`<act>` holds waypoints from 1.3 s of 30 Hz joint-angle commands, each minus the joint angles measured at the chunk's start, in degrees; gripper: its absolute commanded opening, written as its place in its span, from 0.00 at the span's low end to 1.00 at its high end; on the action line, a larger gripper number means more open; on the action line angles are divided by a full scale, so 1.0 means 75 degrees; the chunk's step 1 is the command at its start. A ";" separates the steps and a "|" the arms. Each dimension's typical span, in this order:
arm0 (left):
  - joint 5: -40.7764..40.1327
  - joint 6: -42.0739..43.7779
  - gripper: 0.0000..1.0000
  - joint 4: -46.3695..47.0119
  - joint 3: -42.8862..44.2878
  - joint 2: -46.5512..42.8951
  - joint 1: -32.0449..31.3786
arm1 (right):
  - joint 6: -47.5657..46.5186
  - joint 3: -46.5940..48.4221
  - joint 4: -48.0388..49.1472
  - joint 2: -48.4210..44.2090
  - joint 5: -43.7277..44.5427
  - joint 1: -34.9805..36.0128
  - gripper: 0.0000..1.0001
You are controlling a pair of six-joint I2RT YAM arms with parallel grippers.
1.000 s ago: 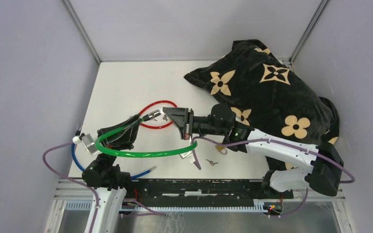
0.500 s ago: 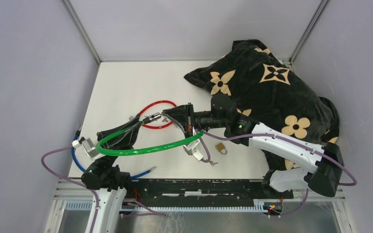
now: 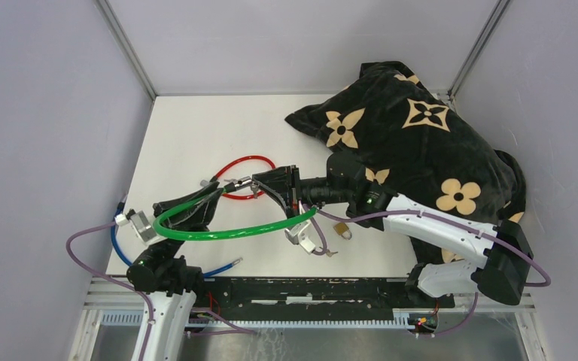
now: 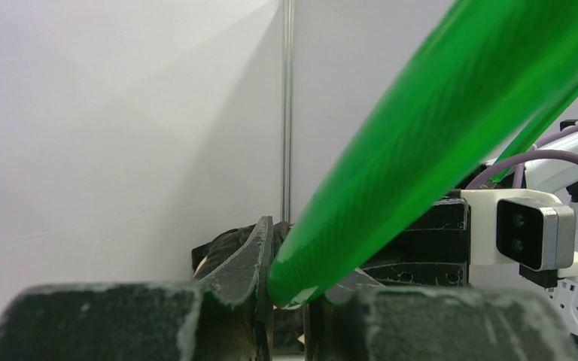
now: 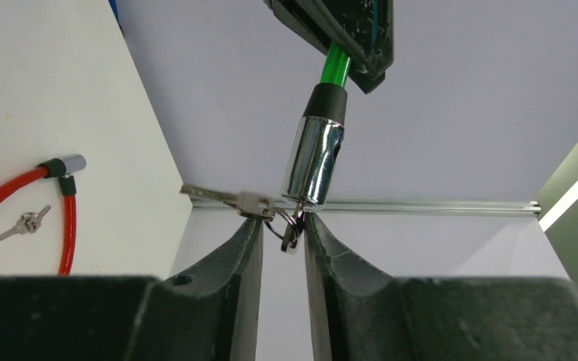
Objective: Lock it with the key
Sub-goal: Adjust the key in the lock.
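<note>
My left gripper (image 3: 196, 209) is shut on a green cable lock (image 3: 226, 232) and holds it off the table; the cable fills the left wrist view (image 4: 421, 150) between the jaws (image 4: 290, 293). In the right wrist view the cable's chrome lock head (image 5: 314, 162) hangs downward with a key (image 5: 293, 229) in its end and a second key (image 5: 226, 199) on the ring. My right gripper (image 5: 282, 229) is narrowly open, its fingers on either side of the key and ring. In the top view it (image 3: 265, 180) sits right by the lock head (image 3: 233, 182).
A red cable lock (image 3: 252, 162) with small keys (image 5: 26, 222) lies on the table behind the grippers. A brass padlock (image 3: 342, 232) and loose keys (image 3: 330, 252) lie near the front. A blue cable (image 3: 222, 265) lies front left. A black flowered cushion (image 3: 421, 135) fills the right.
My right gripper has turned and opened slightly by the lock head, and its fingers now flank the key. The left gripper has kept hold of the green cable, shifting slightly.
</note>
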 commanded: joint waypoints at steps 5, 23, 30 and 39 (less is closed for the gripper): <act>-0.0274 -0.0179 0.02 0.0241 0.0135 -0.0057 0.0010 | 0.0206 -0.0340 0.0481 -0.0393 0.0368 0.0077 0.42; -0.0298 -0.0254 0.02 0.0297 0.0192 -0.0106 0.0003 | 0.0291 -0.1133 0.1136 -0.0656 0.2974 -0.0052 0.98; -0.0291 -0.0278 0.02 0.0348 0.0175 -0.0018 0.0010 | -0.0110 -0.1356 0.0865 -0.0954 0.4434 -0.0041 0.98; -0.0294 -0.0314 0.02 0.0356 0.0181 0.0028 0.0008 | -0.0342 -0.0861 -0.1114 -0.0737 0.5766 -0.0040 0.98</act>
